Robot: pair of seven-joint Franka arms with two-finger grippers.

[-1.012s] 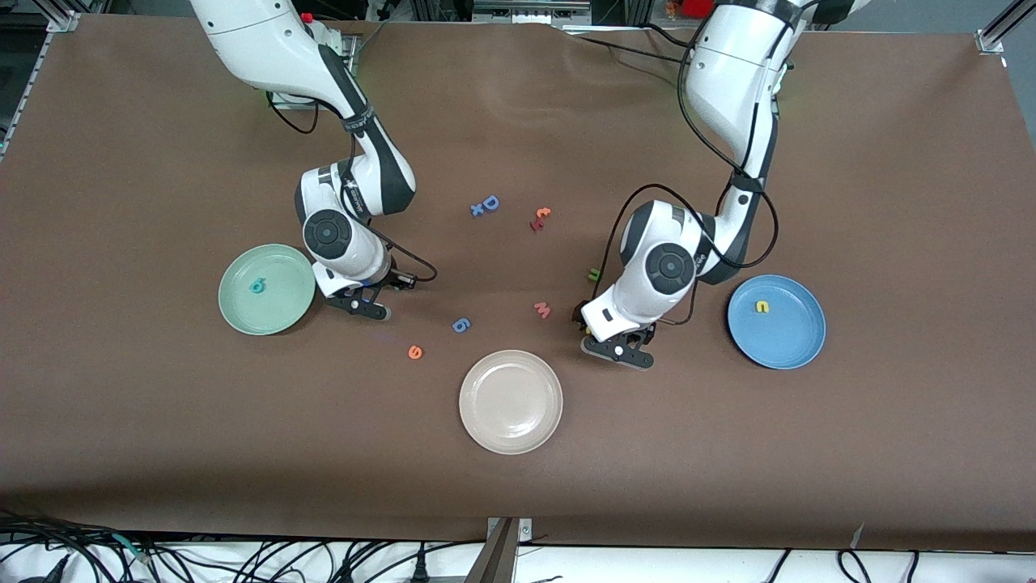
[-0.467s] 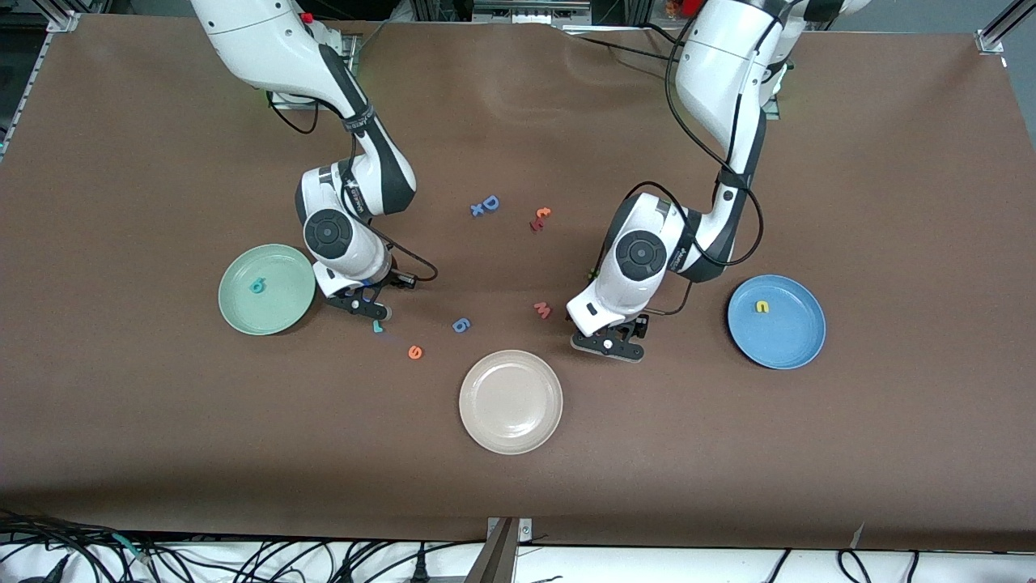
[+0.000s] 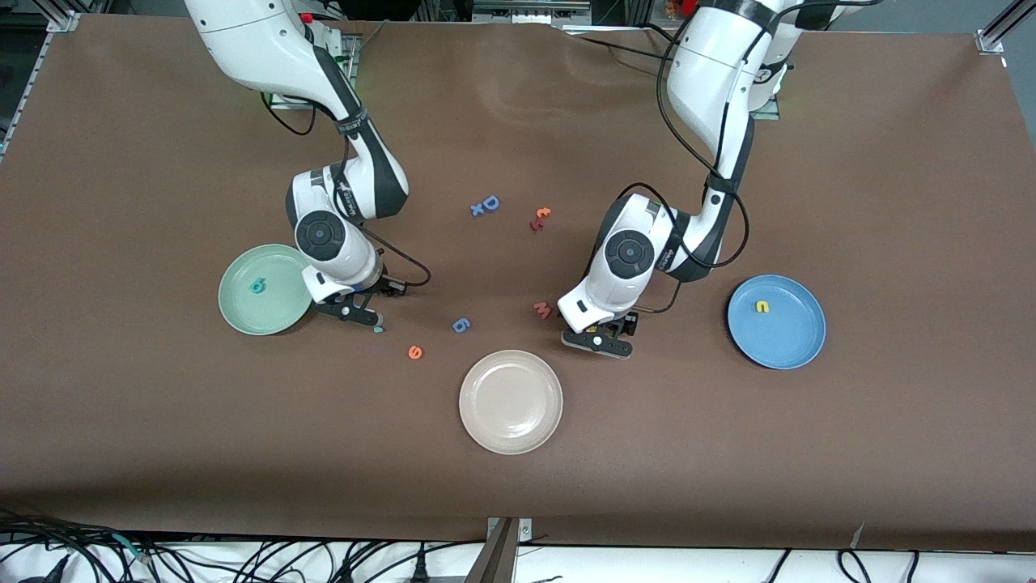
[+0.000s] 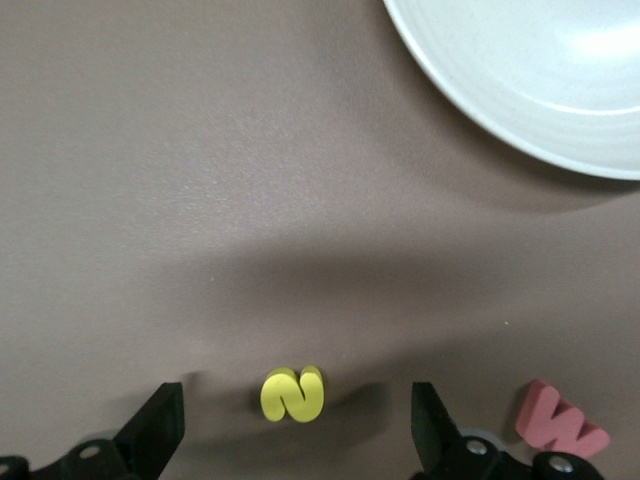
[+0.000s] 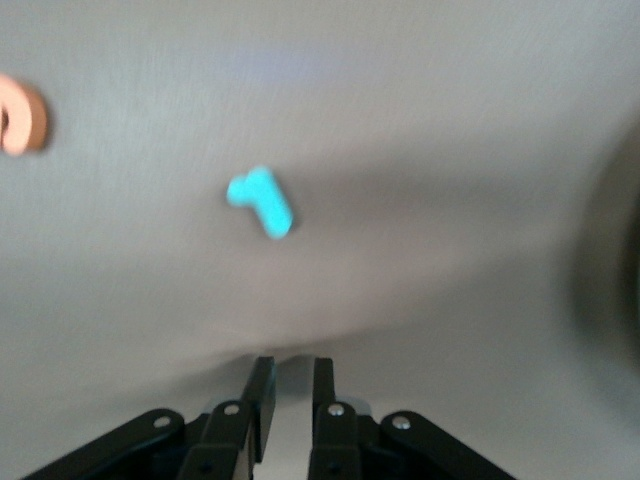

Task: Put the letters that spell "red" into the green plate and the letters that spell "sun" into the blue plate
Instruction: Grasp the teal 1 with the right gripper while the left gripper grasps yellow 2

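My left gripper (image 4: 295, 396) is open and low over the table, with the yellow s (image 4: 293, 393) lying flat between its fingers, untouched. In the front view this gripper (image 3: 596, 341) is beside the pink w (image 3: 542, 309). My right gripper (image 5: 290, 366) is shut with nothing in it. It hangs (image 3: 354, 312) by the green plate's (image 3: 285, 317) rim. The teal r (image 5: 261, 201) lies on the table just off its fingertips (image 3: 377, 329). A teal d (image 3: 257, 285) is in the green plate. The blue plate (image 3: 797, 344) holds a yellow arch letter (image 3: 762, 306). The orange e (image 3: 414, 351) lies on the table.
A cream plate (image 3: 511, 421) sits nearest the front camera, close to my left gripper. A blue round letter (image 3: 460, 325) lies between the grippers. A blue D (image 3: 490, 202) and red-orange letters (image 3: 540, 217) lie farther from the camera.
My left gripper slid toward the right arm's end of the table and now straddles the yellow s. My right gripper shut and shifted toward the green plate, uncovering the teal r on the table.
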